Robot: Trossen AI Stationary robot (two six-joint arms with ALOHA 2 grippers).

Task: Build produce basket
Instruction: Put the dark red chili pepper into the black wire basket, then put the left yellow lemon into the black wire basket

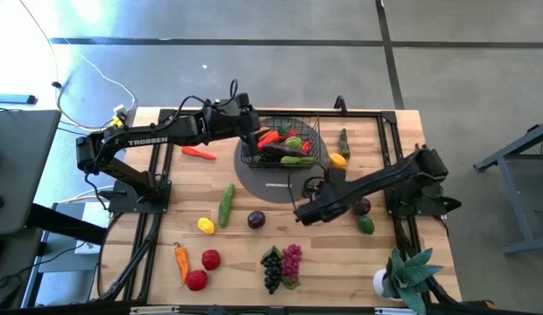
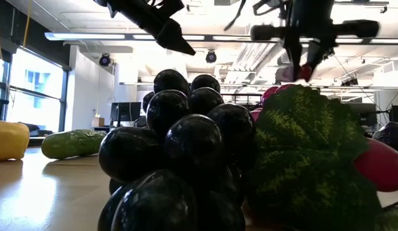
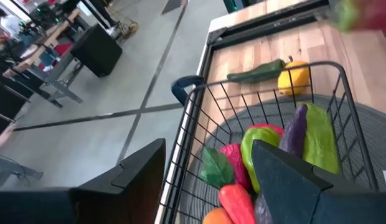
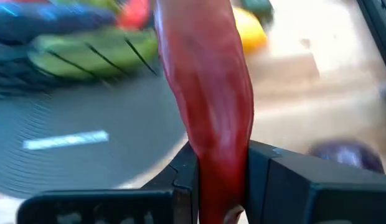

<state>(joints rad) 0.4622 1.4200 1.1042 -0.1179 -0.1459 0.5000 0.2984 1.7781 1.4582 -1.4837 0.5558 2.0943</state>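
Right jaws: clamped on a long red pepper (image 4: 208, 93), which stands up between the two dark fingers (image 4: 180, 180) in the right wrist view.
Left jaws: parted, both fingers up in the air above the basket (image 3: 199, 124).
High view, basket: black wire basket (image 1: 317, 131) sits on a grey round disc (image 1: 254, 179) at the far middle of the wooden table (image 1: 245, 254), already holding red, orange, green and purple produce.
High view, left gripper (image 1: 250, 131): above the basket's left rim.
High view, right gripper (image 1: 305, 213): well above the table just near the disc's near-right edge.
High view, loose produce: a red pepper (image 1: 199, 152) left of the basket; a cucumber (image 1: 226, 204), a lemon (image 1: 205, 226) and a dark round fruit (image 1: 256, 220) at mid-table; an orange pepper (image 1: 181, 261), two red tomatoes (image 1: 210, 259) and the dark and purple grapes (image 1: 280, 265) along the near edge; a green pepper (image 1: 343, 140) and a yellow fruit (image 1: 338, 160) right of the basket.
High view, plant: a potted green plant (image 1: 407, 273) at the near right corner.
Low view: dark grapes (image 2: 180, 154) and a green leaf (image 2: 308, 154) fill the foreground; cucumber (image 2: 74, 142) and lemon (image 2: 8, 140) lie behind at the left.
Left wrist view: eggplant (image 3: 294, 130), green pepper (image 3: 320, 137) and red pieces lie in the basket.
Right wrist view: grey disc (image 4: 87, 137) lies beyond the held pepper.
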